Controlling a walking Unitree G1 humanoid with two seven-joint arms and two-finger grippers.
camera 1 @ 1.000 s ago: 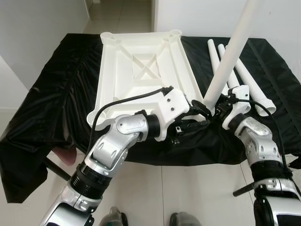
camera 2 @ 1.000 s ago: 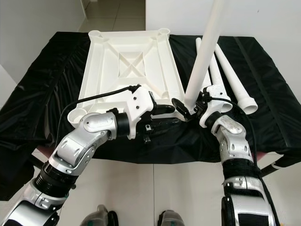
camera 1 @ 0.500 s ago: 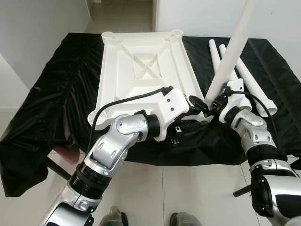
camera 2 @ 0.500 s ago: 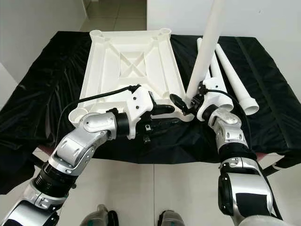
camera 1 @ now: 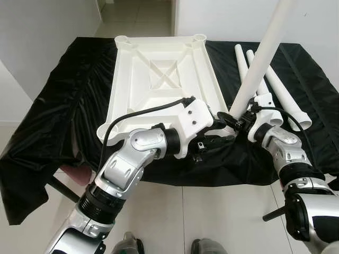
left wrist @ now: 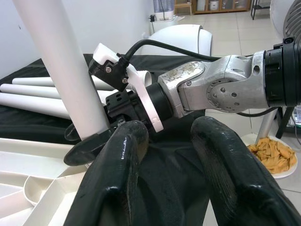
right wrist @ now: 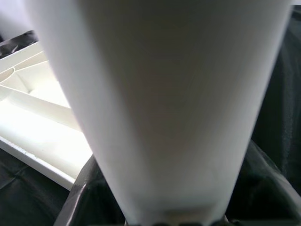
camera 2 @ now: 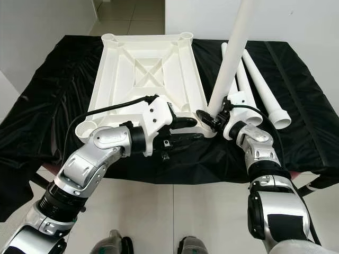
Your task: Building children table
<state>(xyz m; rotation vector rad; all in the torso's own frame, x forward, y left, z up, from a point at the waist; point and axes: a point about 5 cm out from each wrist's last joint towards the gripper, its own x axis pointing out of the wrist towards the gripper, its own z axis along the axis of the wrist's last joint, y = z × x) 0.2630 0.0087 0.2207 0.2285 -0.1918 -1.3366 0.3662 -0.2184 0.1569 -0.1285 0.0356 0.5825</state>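
A: We have the right gripper (camera 2: 218, 115) with its fingers pinching the white leg (camera 2: 233, 47) near its foot, the leg standing tilted with its lower end at the near right corner socket (camera 2: 205, 127) of the upturned tabletop (camera 2: 143, 69) on the black-draped table (camera 2: 42, 111).

B: And our left gripper (camera 1: 222, 133) sits just beside that corner, fingers (left wrist: 117, 183) spread with nothing between them, close to the foot of the leg.

A: What worries us is the tilt. If we push down while the leg leans like this, we judge it could jam on the socket rim or skid off onto the cloth.

B: The tabletop could also slide on that slippery cover, since our left fingers are not clamped on it.

A: A long leg held so low has leverage; it may twist in the pinch.

B: Around us, three spare legs (camera 1: 275, 84) lie on the cloth just right of the tabletop, near our right arm. Swinging the elbow out could roll them toward the edge.

A: The left gripper itself crowds the corner, so we have little room to straighten the leg.
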